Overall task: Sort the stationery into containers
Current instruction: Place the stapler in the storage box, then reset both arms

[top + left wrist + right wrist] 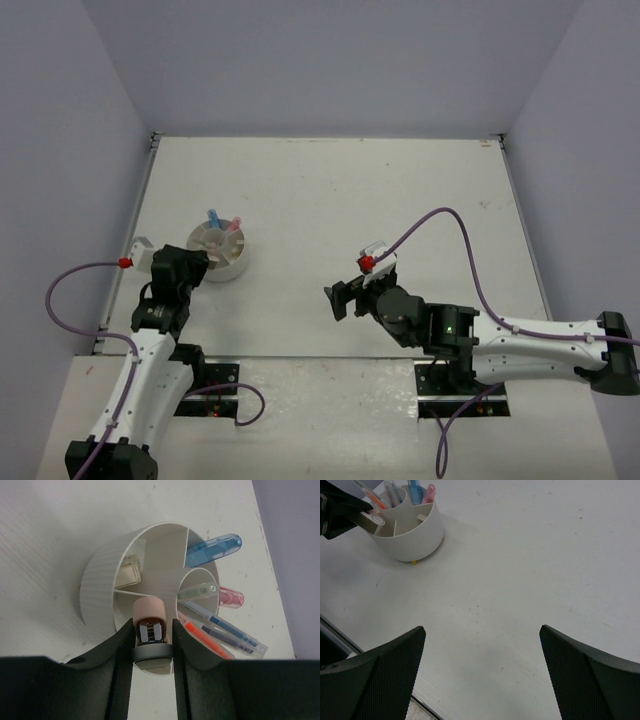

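The task is looking nearly done: pens and markers are sitting in the holder from one to four o'clock. The left gripper is clamping a pencil sharpener at its six o'clock rim, not yet released; the right gripper is gaping.

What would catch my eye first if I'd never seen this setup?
The round white ribbed holder at the table's left, with bright pens and markers poking out of its compartments. The left pincer grips a small pink-and-grey block at its rim, while the right pincer gapes wide above bare table.
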You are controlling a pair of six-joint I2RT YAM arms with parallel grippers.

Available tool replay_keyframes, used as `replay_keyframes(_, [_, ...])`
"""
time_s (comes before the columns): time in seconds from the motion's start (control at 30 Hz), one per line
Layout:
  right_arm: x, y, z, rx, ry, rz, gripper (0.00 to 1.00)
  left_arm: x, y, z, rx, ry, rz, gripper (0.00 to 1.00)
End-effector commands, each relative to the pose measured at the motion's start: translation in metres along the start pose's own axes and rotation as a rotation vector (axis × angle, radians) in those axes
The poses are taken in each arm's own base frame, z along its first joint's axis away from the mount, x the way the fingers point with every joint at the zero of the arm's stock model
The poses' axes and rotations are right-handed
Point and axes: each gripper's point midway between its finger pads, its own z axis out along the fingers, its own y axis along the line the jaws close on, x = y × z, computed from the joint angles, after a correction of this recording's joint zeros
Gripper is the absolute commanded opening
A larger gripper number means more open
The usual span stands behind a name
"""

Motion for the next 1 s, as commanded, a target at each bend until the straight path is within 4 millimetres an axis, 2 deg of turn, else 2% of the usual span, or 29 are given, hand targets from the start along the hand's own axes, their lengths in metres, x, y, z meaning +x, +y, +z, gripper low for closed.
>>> replay_keyframes(0.0, [-0.008, 0.002, 0.001, 0.003, -0.019, 0.010, 0.99, -0.008, -0.011, 0.002, 0.045, -0.037, -0.042, 0.29])
replay_keyframes(0.03, [-0.008, 0.002, 0.001, 0.003, -0.018, 0.007, 0.99, -0.007, -0.011, 0.002, 0.042, -0.033, -0.040, 0.38])
replay_keyframes(0.13, [-0.008, 0.002, 0.002, 0.005, -0.018, 0.005, 0.99, -0.007, -0.011, 0.003, 0.039, -0.033, -0.039, 0.44])
replay_keyframes(0.27, [-0.007, 0.003, 0.002, 0.002, -0.014, 0.001, 0.99, -0.010, -0.016, -0.001, 0.047, -0.032, -0.039, 0.78])
replay_keyframes(0.3, [-0.007, 0.003, 0.002, 0.001, -0.014, 0.000, 0.99, -0.011, -0.019, -0.003, 0.054, -0.032, -0.039, 0.82])
replay_keyframes(0.47, [-0.007, 0.003, 0.003, 0.005, -0.014, -0.001, 0.99, -0.016, -0.037, -0.016, 0.122, -0.019, -0.012, 0.91])
replay_keyframes(0.53, [-0.012, -0.001, 0.001, 0.020, -0.030, 0.012, 0.99, -0.019, -0.048, -0.027, 0.178, -0.010, 0.035, 0.98])
replay_keyframes(0.63, [-0.017, -0.008, -0.003, 0.046, -0.055, 0.043, 0.99, -0.022, -0.062, -0.043, 0.266, -0.006, 0.170, 1.00])
replay_keyframes(0.8, [-0.040, -0.030, -0.022, 0.121, -0.076, 0.086, 0.99, -0.051, -0.087, -0.081, 0.379, -0.108, 0.431, 1.00])
replay_keyframes(0.83, [-0.048, -0.030, -0.023, 0.129, -0.092, 0.101, 0.99, -0.055, -0.095, -0.088, 0.407, -0.118, 0.429, 1.00])
replay_keyframes(0.9, [-0.059, -0.049, -0.037, 0.205, -0.084, 0.093, 0.99, -0.071, -0.108, -0.097, 0.422, -0.170, 0.553, 1.00])
replay_keyframes(0.97, [-0.084, -0.068, -0.056, 0.281, -0.110, 0.153, 0.99, -0.086, -0.119, -0.099, 0.395, -0.203, 0.666, 1.00])
